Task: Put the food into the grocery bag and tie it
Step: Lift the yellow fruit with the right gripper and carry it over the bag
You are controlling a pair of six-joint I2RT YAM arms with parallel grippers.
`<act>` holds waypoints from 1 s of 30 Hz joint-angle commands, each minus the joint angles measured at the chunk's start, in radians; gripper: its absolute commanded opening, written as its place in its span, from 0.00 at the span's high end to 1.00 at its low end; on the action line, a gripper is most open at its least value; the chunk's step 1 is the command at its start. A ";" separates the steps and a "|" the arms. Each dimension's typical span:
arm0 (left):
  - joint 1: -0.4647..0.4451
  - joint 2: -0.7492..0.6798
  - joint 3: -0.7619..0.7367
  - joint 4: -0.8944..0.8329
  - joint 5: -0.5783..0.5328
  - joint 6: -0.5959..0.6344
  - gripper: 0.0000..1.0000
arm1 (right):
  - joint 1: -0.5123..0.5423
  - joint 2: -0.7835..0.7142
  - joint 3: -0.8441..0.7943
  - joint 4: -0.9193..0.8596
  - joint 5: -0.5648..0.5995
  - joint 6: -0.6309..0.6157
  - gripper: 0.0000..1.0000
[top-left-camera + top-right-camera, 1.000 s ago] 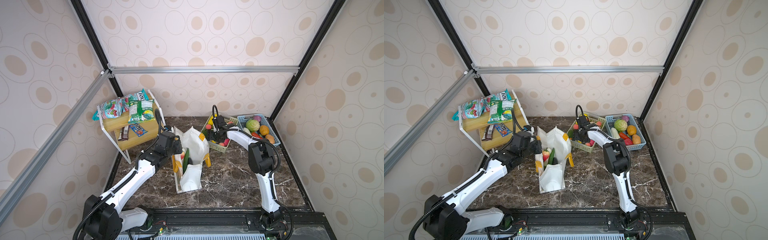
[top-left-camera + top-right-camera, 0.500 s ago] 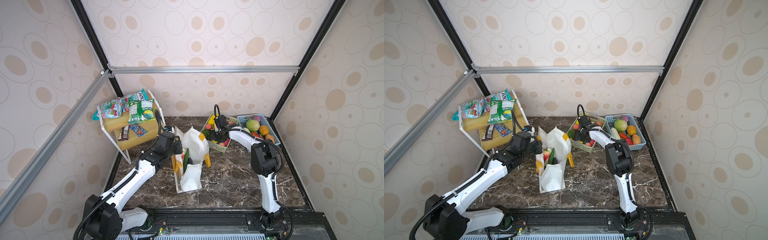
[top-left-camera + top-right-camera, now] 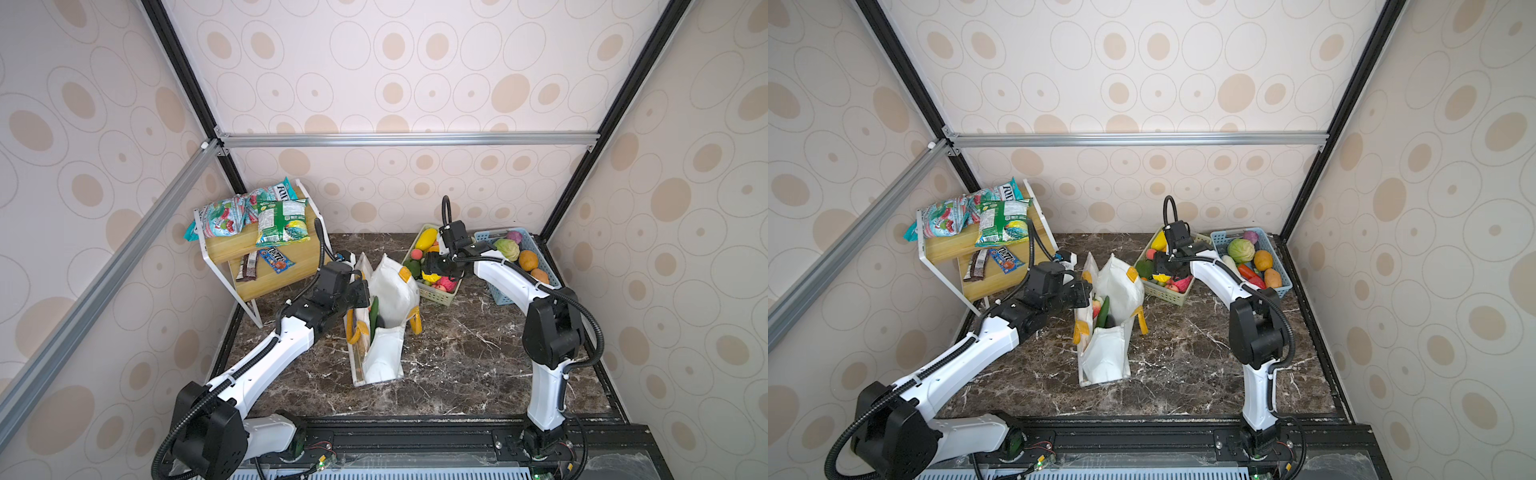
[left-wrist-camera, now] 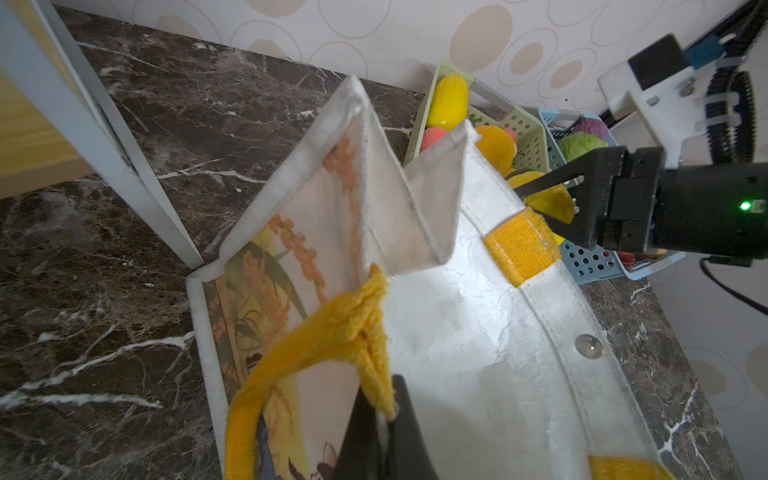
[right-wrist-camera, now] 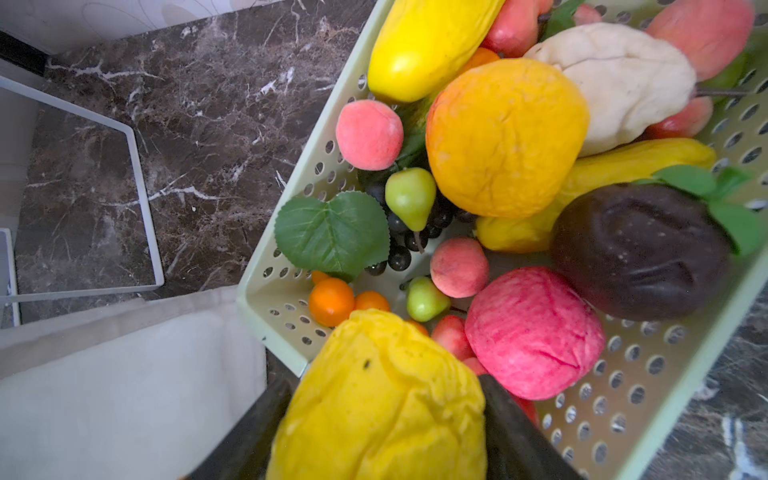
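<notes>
- The left arm rose from the front left corner of the bench (image 3: 457, 357), its long white forearm slanting up toward the middle and the wrist bent toward the left rim of the grocery bag (image 3: 392, 291).
- The left gripper (image 4: 384, 415) was clenched on the bag's yellow handle (image 4: 332, 328), the strap bunched between its black fingers.
- The grocery bag stood near the middle of the bench with its mouth open, and a cucumber (image 3: 374, 312) leaned inside it.
- The right arm stood upright at the front right edge, folded at a high elbow, and its forearm reached back and leftward past the blue basket (image 3: 503, 297) to the green basket (image 3: 441, 297).
- The right gripper (image 3: 429, 271) pointed toward the bag and grasped a wrinkled yellow fruit (image 5: 374, 386), one finger pressed on each side of it.
- In the right wrist view the fruit hung over the green basket's corner nearest the bag, just beside the bag's white wall.
- Both baskets sat at the back right of the bench, touching or nearly so, each filled with fruit and vegetables.
- A shelf (image 3: 270, 249) with snack packets (image 3: 278, 220) stood in the back left corner.
</notes>
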 commanded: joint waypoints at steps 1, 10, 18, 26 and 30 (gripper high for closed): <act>-0.026 0.018 0.054 0.003 0.022 0.022 1.00 | -0.004 -0.065 -0.014 -0.033 0.009 -0.030 0.33; -0.061 0.039 0.093 0.006 0.020 0.023 1.00 | -0.004 -0.166 -0.013 -0.052 -0.017 -0.057 0.33; -0.069 0.039 0.108 0.012 0.004 0.017 1.00 | 0.012 -0.288 -0.075 -0.026 -0.091 -0.048 0.33; -0.096 0.070 0.141 0.020 0.005 0.016 1.00 | 0.086 -0.428 -0.223 0.036 -0.109 -0.022 0.33; -0.103 0.082 0.140 0.031 0.000 0.003 1.00 | 0.129 -0.466 -0.290 0.066 -0.113 0.007 0.33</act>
